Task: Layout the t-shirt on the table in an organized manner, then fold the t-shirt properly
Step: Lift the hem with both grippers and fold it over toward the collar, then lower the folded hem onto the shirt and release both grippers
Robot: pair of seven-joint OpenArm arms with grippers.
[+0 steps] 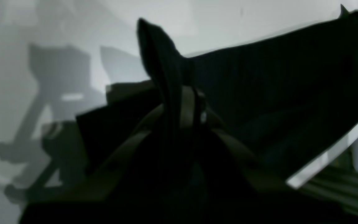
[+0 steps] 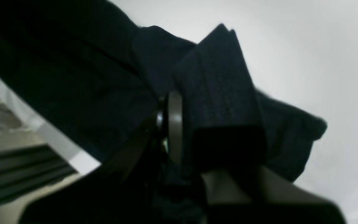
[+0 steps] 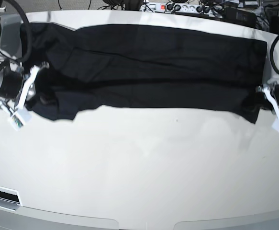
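Note:
The black t-shirt (image 3: pixel 144 67) lies stretched in a long band across the far half of the white table (image 3: pixel 144 167), folded lengthwise. At the base view's right end, my left gripper (image 3: pixel 259 98) is shut on the t-shirt's edge. The left wrist view shows a fabric peak (image 1: pixel 157 46) rising from between its fingers (image 1: pixel 187 105). My right gripper (image 3: pixel 42 96) is shut on the t-shirt's other end, at the base view's left. In the right wrist view a folded bunch of cloth (image 2: pixel 222 81) is pinched against its finger (image 2: pixel 175 124).
A power strip and cables (image 3: pixel 177 7) run behind the table's far edge. The table's edge (image 1: pixel 328 155) shows close to my left gripper, and the table's edge (image 2: pixel 57 143) also shows close to my right gripper. Bare white tabletop fills the near half.

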